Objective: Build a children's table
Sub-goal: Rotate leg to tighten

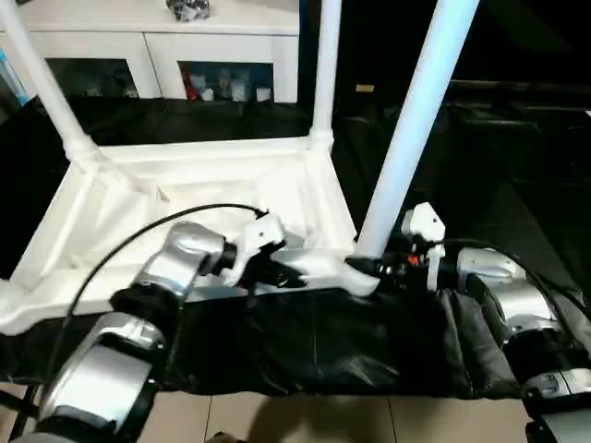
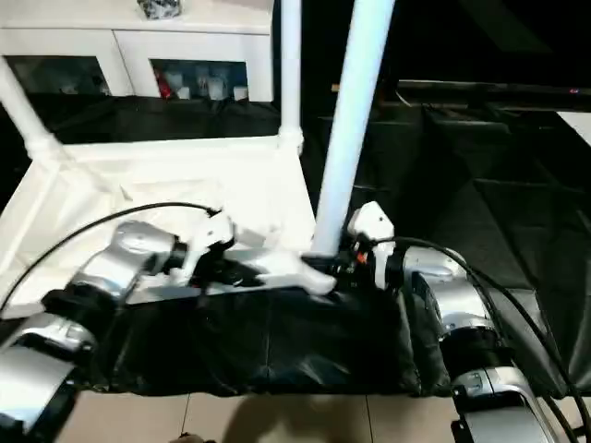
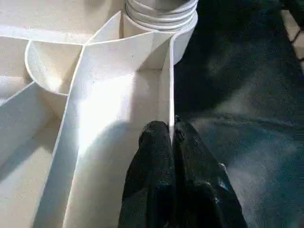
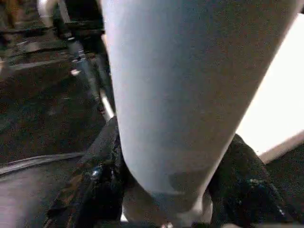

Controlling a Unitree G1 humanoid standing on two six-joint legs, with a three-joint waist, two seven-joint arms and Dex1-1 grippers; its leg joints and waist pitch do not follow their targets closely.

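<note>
The children's table (image 1: 185,194) lies upside down on the black-sheeted work table (image 1: 323,341), ribbed underside up. Legs stand in its far-left (image 1: 46,83) and far-right (image 1: 325,65) corner sockets. A third leg (image 1: 416,120) rises slightly tilted from the near-right corner. My right gripper (image 1: 374,266) is shut on this leg near its base, a black finger (image 4: 95,180) on each side of the tube. Just left of that corner, my left gripper (image 3: 172,130) is shut on the thin rim wall (image 3: 167,85) of the table top.
A white glass-door cabinet (image 1: 185,46) stands behind the work table. The black sheet hangs over the table's near edge, with tiled floor (image 1: 323,420) below. A black cable (image 1: 138,235) arcs over my left forearm.
</note>
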